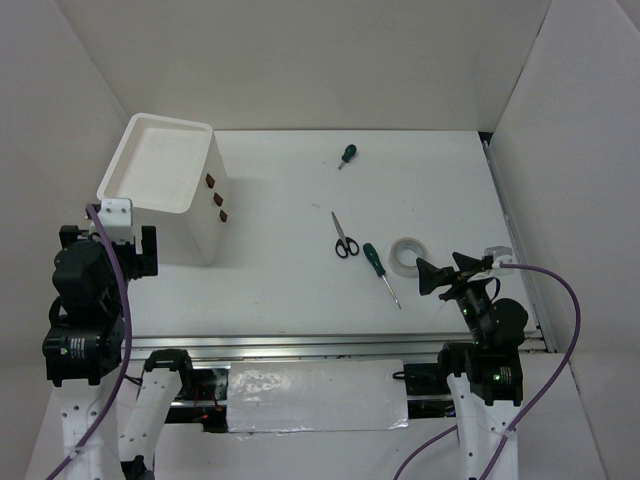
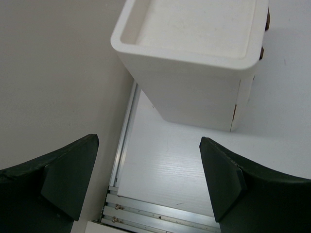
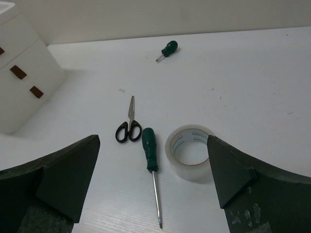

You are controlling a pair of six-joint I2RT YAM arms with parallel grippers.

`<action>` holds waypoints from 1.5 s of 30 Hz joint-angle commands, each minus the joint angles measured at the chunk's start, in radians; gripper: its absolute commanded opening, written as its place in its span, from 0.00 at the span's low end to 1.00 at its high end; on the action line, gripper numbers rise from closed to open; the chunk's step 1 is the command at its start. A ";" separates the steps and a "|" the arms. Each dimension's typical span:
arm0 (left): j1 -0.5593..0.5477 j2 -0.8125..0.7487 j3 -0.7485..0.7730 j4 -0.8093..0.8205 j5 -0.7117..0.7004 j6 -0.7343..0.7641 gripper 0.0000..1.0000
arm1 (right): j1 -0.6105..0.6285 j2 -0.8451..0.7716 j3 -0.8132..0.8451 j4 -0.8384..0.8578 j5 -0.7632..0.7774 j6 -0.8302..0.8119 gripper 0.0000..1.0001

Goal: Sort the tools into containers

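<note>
A tall white cabinet (image 1: 175, 190) stands at the left, its three drawers with red-brown handles (image 1: 217, 197) all pushed in. It also shows in the left wrist view (image 2: 194, 63) and the right wrist view (image 3: 22, 82). The long green screwdriver (image 1: 379, 267), black-handled scissors (image 1: 344, 238) and white tape roll (image 1: 409, 254) lie together right of centre. The stubby green screwdriver (image 1: 346, 154) lies far back. In the right wrist view I see the scissors (image 3: 129, 127), long screwdriver (image 3: 151, 162), tape (image 3: 190, 153) and stubby screwdriver (image 3: 167, 49). My left gripper (image 2: 148, 177) is open and empty near the cabinet. My right gripper (image 1: 447, 272) is open and empty, just right of the tape.
White walls enclose the table on the left, back and right. A metal rail (image 1: 340, 345) runs along the near edge, and another (image 2: 124, 141) along the left edge by the cabinet.
</note>
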 commanded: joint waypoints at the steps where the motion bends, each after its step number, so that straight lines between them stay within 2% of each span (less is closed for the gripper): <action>1: 0.005 0.085 0.136 0.068 -0.066 -0.049 0.99 | 0.006 -0.015 0.025 0.019 -0.033 0.007 1.00; 6: 0.005 0.278 0.375 -0.014 -0.133 -0.123 0.99 | 0.006 0.105 0.087 -0.023 -0.068 -0.005 1.00; 7: 0.005 0.310 0.420 -0.042 -0.126 -0.129 0.99 | 0.006 0.173 0.102 -0.034 -0.073 -0.005 1.00; 8: 0.005 0.338 0.507 -0.070 -0.115 -0.138 0.99 | 0.006 0.210 0.120 -0.043 -0.087 -0.005 1.00; 11: 0.005 0.459 0.662 -0.180 0.041 -0.118 0.99 | 0.006 0.371 0.215 -0.067 -0.188 0.002 1.00; 14: 0.004 0.487 0.672 -0.168 0.086 -0.114 0.99 | 0.007 0.583 0.306 -0.088 -0.283 0.027 0.97; 15: 0.004 0.505 0.682 -0.161 0.100 -0.111 0.99 | 0.007 0.713 0.333 -0.102 -0.342 0.047 0.95; 17: 0.002 0.568 0.716 -0.183 0.149 -0.095 0.99 | 0.016 0.844 0.440 -0.155 -0.396 0.047 0.97; 19: 0.001 0.600 0.750 -0.208 0.233 -0.086 0.99 | 0.076 1.013 0.525 -0.186 -0.424 0.032 1.00; 20: 0.001 0.623 0.756 -0.213 0.264 -0.083 0.99 | 0.091 1.068 0.611 -0.203 -0.435 0.022 1.00; 22: -0.004 0.645 0.752 -0.222 0.316 -0.078 0.99 | 0.153 1.178 0.672 -0.179 -0.438 0.048 1.00; 25: -0.039 0.680 0.725 -0.220 0.299 -0.071 0.99 | 0.252 1.295 0.784 -0.079 -0.440 0.125 1.00; 30: -0.055 0.740 0.686 -0.214 0.267 -0.074 0.99 | 0.383 1.554 0.939 -0.018 -0.507 0.228 0.99; 32: -0.055 0.757 0.673 -0.197 0.258 -0.074 0.99 | 0.432 1.672 1.018 0.038 -0.568 0.283 0.94; 35: -0.055 0.775 0.637 -0.173 0.226 -0.084 0.99 | 0.472 1.824 1.079 0.218 -0.657 0.464 0.87; 36: -0.055 0.778 0.630 -0.167 0.222 -0.089 0.99 | 0.478 1.861 1.078 0.355 -0.679 0.605 0.83; 37: -0.059 0.783 0.626 -0.160 0.216 -0.089 0.99 | 0.489 1.921 1.070 0.463 -0.697 0.680 0.77; 39: -0.070 0.792 0.612 -0.136 0.193 -0.098 0.99 | 0.503 1.976 1.065 0.667 -0.694 0.833 0.73; 43: -0.151 0.812 0.575 -0.096 0.144 -0.118 0.95 | 0.545 2.134 1.130 0.821 -0.638 0.968 0.64; 45: -0.186 0.838 0.563 -0.079 0.118 -0.120 0.90 | 0.559 2.212 1.154 0.970 -0.618 1.080 0.59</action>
